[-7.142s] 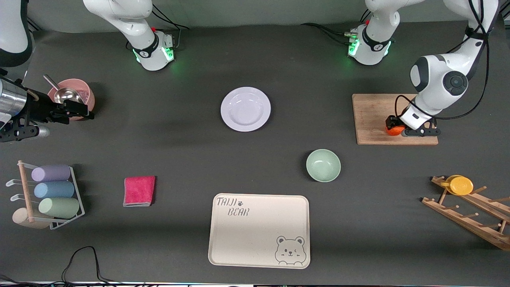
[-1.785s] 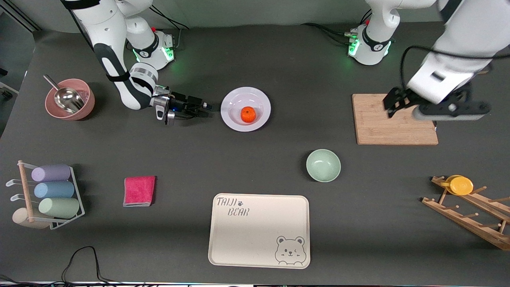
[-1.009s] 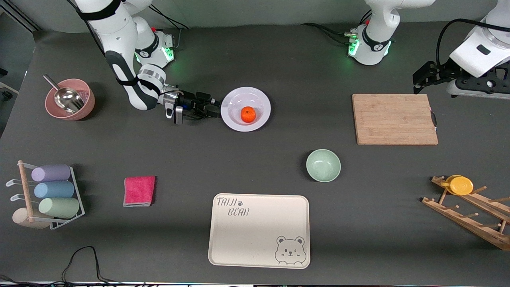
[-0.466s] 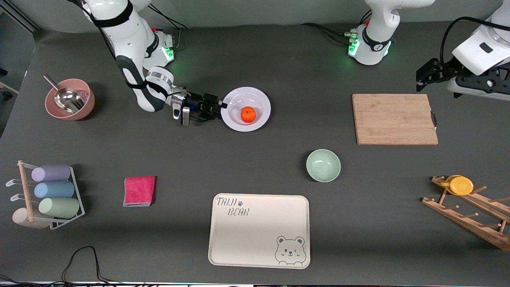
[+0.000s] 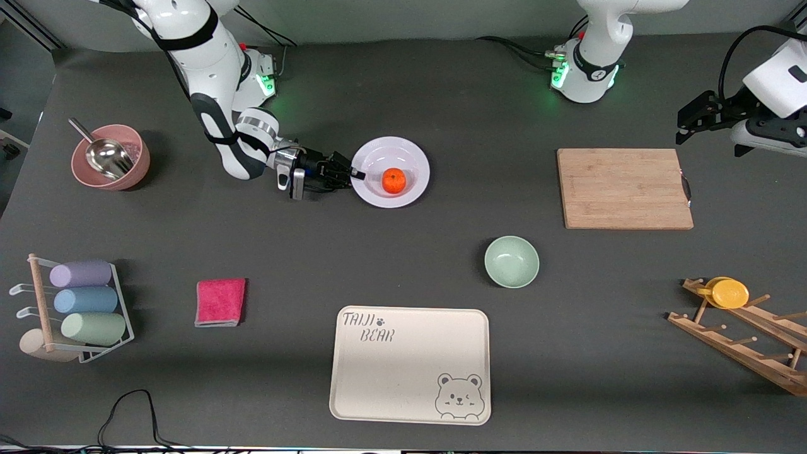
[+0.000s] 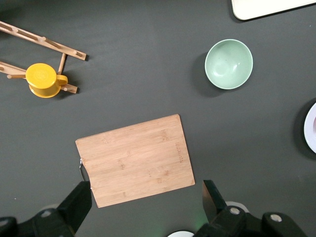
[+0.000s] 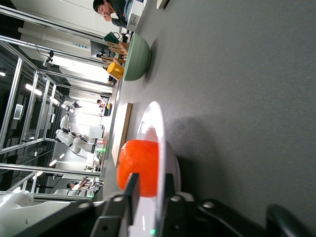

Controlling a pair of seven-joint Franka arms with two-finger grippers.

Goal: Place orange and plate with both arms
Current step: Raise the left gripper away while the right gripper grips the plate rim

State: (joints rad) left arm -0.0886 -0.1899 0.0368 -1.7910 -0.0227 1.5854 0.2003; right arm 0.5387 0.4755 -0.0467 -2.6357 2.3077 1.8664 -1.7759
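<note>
The orange (image 5: 394, 181) lies in the middle of the white plate (image 5: 410, 161) on the table, between the two bases. My right gripper (image 5: 352, 171) lies low at the plate's rim on the side toward the right arm's end. It is closing, one finger over the rim and one under it, with a gap showing. The right wrist view shows the plate rim (image 7: 157, 123) edge-on, the orange (image 7: 140, 165) and the right gripper (image 7: 150, 180). My left gripper (image 5: 693, 118) is open and empty in the air by the wooden cutting board (image 5: 624, 188); it also shows in the left wrist view (image 6: 145, 207).
A pale green bowl (image 5: 511, 261) sits nearer the camera than the plate. The cream bear tray (image 5: 410, 364) lies at the front edge. A pink bowl with a scoop (image 5: 112, 156), a red cloth (image 5: 220, 302), a cup rack (image 5: 75, 302) and a wooden rack with a yellow cup (image 5: 731, 293) stand around.
The left arm put the orange on the plate and drew back to its end of the table. The right gripper came down and across to the plate's rim, nudging the plate slightly.
</note>
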